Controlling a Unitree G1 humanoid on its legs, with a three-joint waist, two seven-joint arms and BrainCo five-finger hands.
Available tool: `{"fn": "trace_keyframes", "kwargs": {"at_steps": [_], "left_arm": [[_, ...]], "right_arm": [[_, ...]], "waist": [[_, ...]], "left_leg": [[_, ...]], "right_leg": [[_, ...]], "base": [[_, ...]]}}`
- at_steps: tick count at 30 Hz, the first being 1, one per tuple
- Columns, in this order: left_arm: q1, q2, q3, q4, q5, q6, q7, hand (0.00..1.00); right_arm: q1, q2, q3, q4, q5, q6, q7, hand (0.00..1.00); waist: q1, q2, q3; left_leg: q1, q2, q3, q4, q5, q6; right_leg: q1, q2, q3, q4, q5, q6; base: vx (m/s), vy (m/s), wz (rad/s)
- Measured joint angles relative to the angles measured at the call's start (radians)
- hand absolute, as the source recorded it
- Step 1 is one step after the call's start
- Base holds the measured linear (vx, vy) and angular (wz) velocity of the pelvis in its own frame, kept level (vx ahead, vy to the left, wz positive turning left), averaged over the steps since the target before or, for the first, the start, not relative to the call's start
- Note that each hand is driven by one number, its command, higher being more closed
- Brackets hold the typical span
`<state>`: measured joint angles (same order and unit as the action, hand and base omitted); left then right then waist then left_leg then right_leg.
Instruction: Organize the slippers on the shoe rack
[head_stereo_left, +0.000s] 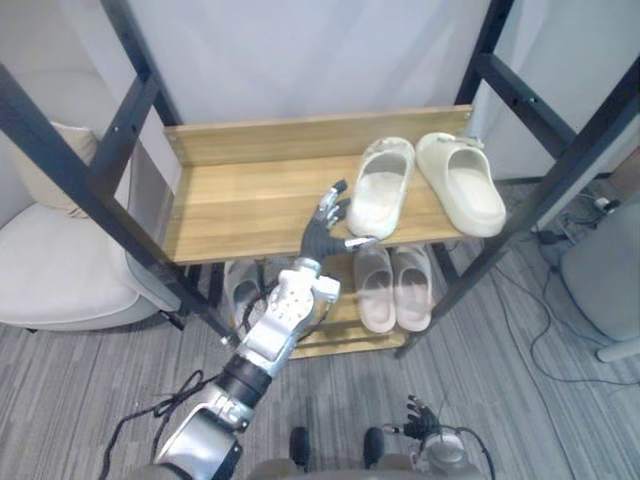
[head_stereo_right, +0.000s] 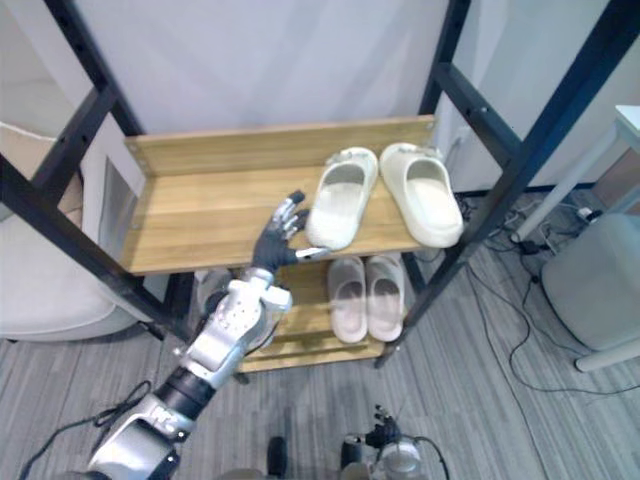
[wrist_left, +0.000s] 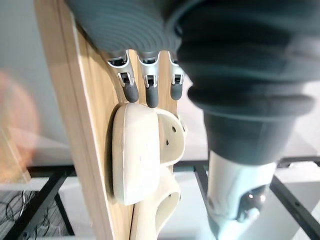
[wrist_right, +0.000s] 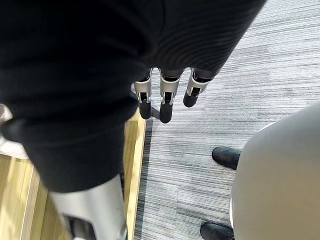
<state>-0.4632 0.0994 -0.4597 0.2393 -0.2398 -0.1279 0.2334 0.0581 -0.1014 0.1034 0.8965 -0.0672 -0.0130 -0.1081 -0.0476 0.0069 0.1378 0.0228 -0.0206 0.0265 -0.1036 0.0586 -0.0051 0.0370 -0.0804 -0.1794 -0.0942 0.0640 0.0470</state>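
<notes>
Left eye view: your left hand (head_stereo_left: 325, 225) is up at the light wooden upper shelf (head_stereo_left: 240, 205) of the black-framed shoe rack. It sits at the heel of the left cream foam slipper (head_stereo_left: 382, 185), at about 7 o'clock from it. The fingers (wrist_left: 145, 92) are straight and side by side, not curled on anything. In the left wrist view their dark tips are right at the heel edge, and the thumb lies at the heel's near rim. That reads as a flat push, not a grasp, and it suits a light slipper that slides on wood.

Both cream slippers are on the upper shelf's right half, toes to 12 o'clock. The right cream foam slipper (head_stereo_left: 462, 180) is just beside its mate at the toes, but its heel swings out toward 5 o'clock. The pair is splayed, so squaring it up looks like the step in hand. Push gently, because that heel is close to the shelf's front edge.

A pale pink slipper pair (head_stereo_left: 395, 285) sits neat on the lower shelf, at 6 o'clock from the cream ones.

Your right hand (head_stereo_left: 425, 415) hangs idle low at 5 o'clock over the grey carpet floor (wrist_right: 260, 75), fingers loose and straight, holding nothing.
</notes>
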Motion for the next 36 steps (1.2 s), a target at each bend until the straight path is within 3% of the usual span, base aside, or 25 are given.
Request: {"fn": "trace_keyframes", "kwargs": {"at_steps": [13,26,36], "left_arm": [[-0.086,-0.065,-0.078,0.104,-0.030,0.001,0.004,0.00],[-0.098,-0.062,-0.045,0.127,-0.027,-0.004,0.002,0.00],[-0.082,-0.018,-0.026,0.042,-0.040,0.026,-0.006,0.00]], "right_arm": [[-0.003,0.001,-0.002,0.003,0.029,0.000,-0.013,0.00],[-0.017,0.001,-0.003,0.023,0.028,0.001,-0.014,0.00],[-0.032,0.013,-0.001,0.022,0.027,0.007,-0.010,0.00]], "waist": [[-0.018,-0.001,0.000],[-0.018,-0.002,0.001],[-0.018,-0.002,0.001]], "left_leg": [[0.010,0.002,0.031,-0.005,-0.009,-0.009],[0.013,0.002,0.045,-0.005,-0.016,-0.010],[0.013,0.001,0.017,0.000,-0.009,-0.001]], "right_leg": [[-0.001,0.002,0.027,-0.001,-0.002,0.003],[-0.003,0.002,0.039,-0.001,-0.006,0.009],[0.004,0.001,0.019,0.006,-0.004,0.006]], "base": [[0.00,0.003,-0.05],[0.00,0.005,-0.02],[0.01,-0.004,0.05]]}}
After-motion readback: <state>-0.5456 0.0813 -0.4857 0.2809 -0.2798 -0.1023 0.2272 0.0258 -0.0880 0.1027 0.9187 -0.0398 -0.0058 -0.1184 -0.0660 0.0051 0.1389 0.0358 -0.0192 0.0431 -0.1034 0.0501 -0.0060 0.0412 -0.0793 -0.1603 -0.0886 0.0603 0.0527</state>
